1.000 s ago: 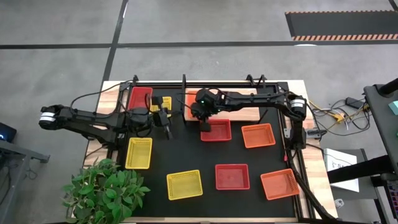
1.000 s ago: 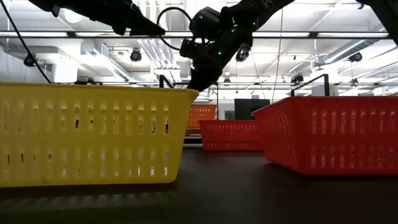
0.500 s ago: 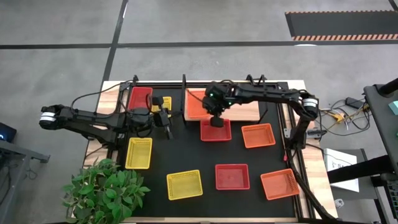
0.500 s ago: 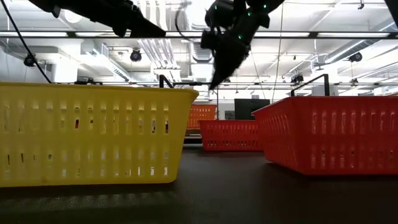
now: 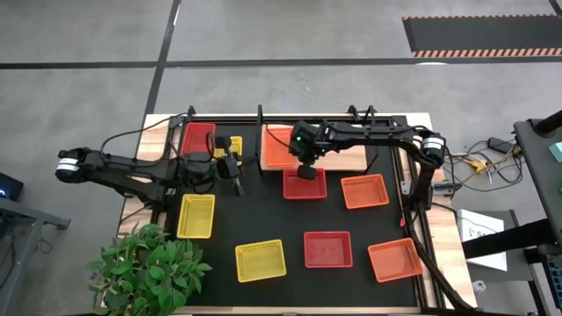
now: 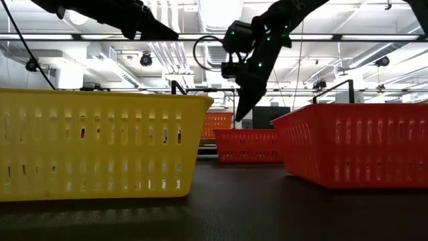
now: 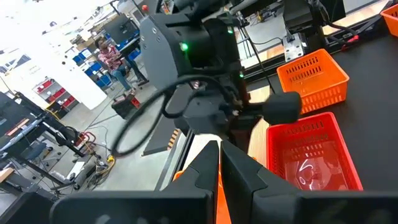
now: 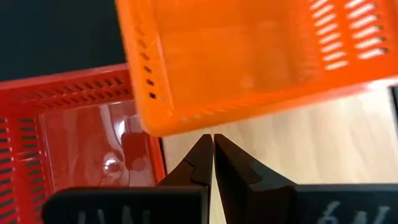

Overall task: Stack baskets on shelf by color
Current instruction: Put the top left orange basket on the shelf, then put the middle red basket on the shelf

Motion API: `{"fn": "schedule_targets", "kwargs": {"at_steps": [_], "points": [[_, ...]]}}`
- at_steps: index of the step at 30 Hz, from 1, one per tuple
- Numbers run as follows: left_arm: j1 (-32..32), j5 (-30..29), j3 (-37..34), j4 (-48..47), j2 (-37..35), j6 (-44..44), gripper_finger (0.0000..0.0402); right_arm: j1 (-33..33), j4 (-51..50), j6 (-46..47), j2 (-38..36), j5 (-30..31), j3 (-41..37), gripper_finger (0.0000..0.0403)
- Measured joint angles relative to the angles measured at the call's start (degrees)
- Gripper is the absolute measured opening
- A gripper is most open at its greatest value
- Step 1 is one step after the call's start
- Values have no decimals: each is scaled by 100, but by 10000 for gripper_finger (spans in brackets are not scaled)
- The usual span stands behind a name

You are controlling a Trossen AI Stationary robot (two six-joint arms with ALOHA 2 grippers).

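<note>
An orange basket (image 5: 279, 147) (image 8: 249, 56) rests by its bottom on the left end of the wooden shelf (image 5: 347, 161) (image 8: 280, 137). A red basket (image 5: 305, 186) (image 8: 74, 143) lies on the black mat just in front of it. My right gripper (image 5: 305, 171) (image 8: 213, 142) hangs shut over the red basket's far edge, beside the orange basket's near wall, touching nothing. My left gripper (image 5: 235, 171) (image 7: 219, 149) hovers shut above the mat, left of the shelf and pointing at it. A yellow basket (image 5: 230, 146) shows partly behind it.
On the mat lie two yellow baskets (image 5: 196, 215) (image 5: 260, 260), a red one (image 5: 327, 248) and two orange ones (image 5: 364, 190) (image 5: 395, 260). Another red basket (image 5: 198, 139) sits at the far left. Black uprights (image 5: 260, 118) stand at the shelf. A potted plant (image 5: 145, 268) overhangs the near-left corner.
My right gripper has moved toward the table's right, off the shelf's left end, uncovering the orange basket there. It then dipped a little over the red basket's far edge. The baskets have kept their places.
</note>
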Motion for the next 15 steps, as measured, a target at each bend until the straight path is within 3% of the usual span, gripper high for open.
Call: {"fn": "schedule_targets", "kwargs": {"at_steps": [9,15], "points": [[0,0,-11,83,0,2,0,-2,302,-6,-14,-29,8,9],[0,1,-11,80,0,3,0,12,-344,90,-239,14,36,9]]}}
